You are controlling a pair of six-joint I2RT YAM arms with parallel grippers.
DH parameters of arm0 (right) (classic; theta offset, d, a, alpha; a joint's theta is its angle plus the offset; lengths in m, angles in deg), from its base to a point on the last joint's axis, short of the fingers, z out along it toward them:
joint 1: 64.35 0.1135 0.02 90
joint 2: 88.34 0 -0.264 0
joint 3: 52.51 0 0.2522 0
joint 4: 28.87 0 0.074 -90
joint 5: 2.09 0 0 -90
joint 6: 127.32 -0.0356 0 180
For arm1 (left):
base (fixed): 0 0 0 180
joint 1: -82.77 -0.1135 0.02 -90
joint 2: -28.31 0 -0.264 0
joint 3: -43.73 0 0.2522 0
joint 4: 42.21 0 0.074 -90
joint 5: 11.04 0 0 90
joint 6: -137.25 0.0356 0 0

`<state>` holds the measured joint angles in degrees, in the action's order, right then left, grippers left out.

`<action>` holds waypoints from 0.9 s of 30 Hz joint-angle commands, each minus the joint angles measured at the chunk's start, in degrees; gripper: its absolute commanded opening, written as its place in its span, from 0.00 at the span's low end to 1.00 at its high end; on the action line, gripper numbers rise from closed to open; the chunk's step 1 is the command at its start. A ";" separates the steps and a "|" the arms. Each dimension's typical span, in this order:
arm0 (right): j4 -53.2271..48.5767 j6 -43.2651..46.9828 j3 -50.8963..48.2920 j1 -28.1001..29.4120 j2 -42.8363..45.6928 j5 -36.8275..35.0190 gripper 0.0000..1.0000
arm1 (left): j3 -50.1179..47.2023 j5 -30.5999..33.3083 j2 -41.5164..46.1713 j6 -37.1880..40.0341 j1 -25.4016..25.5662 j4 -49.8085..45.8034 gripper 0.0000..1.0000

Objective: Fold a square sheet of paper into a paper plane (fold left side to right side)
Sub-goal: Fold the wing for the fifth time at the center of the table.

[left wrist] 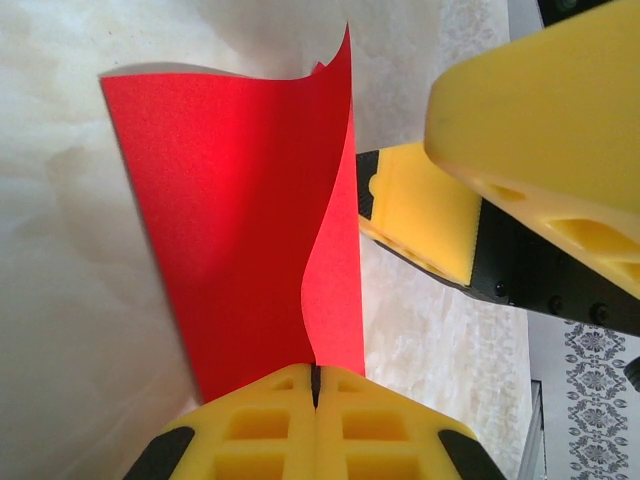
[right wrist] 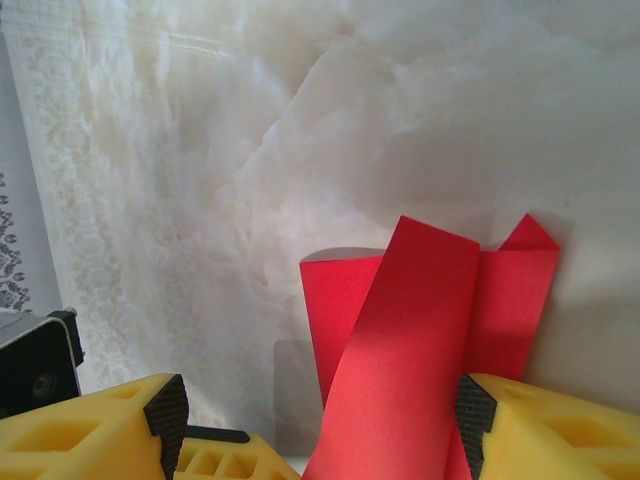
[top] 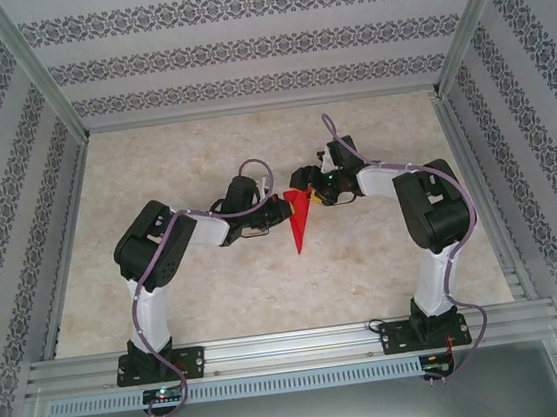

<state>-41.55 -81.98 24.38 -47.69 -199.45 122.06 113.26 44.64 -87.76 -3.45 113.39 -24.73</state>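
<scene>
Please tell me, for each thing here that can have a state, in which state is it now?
red paper: partly folded into a narrow pointed shape, one flap curling up, not pressed flat.
left gripper: shut, pinching an edge of the red paper.
right gripper: open, jaws apart with a raised flap of the red paper between them.

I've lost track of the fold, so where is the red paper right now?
The red paper stands at the centre of the table in the top view, pinched by the left tool, with the open right tool close on its right.
</scene>
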 commanded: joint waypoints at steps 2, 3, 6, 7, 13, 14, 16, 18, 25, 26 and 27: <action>-4.77 2.20 2.61 0.94 -1.80 -2.02 0.73 | 0.86 -0.74 -1.17 2.00 -1.25 -1.14 0.00; -6.12 2.91 3.17 1.08 -2.08 -2.67 0.74 | 0.84 -0.77 -1.25 2.09 -1.42 -1.18 0.00; -8.58 4.33 4.14 1.36 -3.11 -3.44 0.74 | 1.20 -0.74 -1.59 2.78 -1.76 -1.58 0.00; -8.84 4.49 4.19 1.48 -3.33 -3.52 0.74 | 1.40 -0.74 -1.70 2.94 -1.86 -1.85 0.00; -9.47 5.12 4.26 1.62 -4.02 -3.75 0.74 | 2.57 -1.07 -2.84 3.54 -2.13 -2.67 0.00; -9.54 5.20 4.29 1.77 -4.01 -3.77 0.74 | 2.72 -1.27 -3.10 3.54 -2.15 -2.64 0.00; -9.65 5.37 4.36 1.87 -3.99 -3.82 0.74 | 3.03 -1.53 -3.44 3.68 -2.10 -2.68 0.00; -9.78 5.47 4.51 1.86 -4.06 -3.81 0.74 | 3.16 -1.62 -3.64 3.89 -2.13 -2.92 0.00; -8.58 5.55 4.29 1.79 -3.25 -3.36 0.74 | 3.36 -0.63 -4.07 5.06 -2.21 -5.06 0.00; -8.02 5.66 4.09 1.62 -2.57 -3.25 0.74 | 3.22 -0.23 -4.07 5.24 -2.22 -5.46 0.00; -7.64 5.93 3.93 1.34 -1.54 -3.21 0.74 | 3.06 0.02 -4.15 5.28 -2.22 -5.65 0.00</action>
<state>-48.64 -77.55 28.64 -46.48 -201.35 119.66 115.62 43.81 -90.36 -0.35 111.90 -27.07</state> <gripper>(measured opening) 0.745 0.065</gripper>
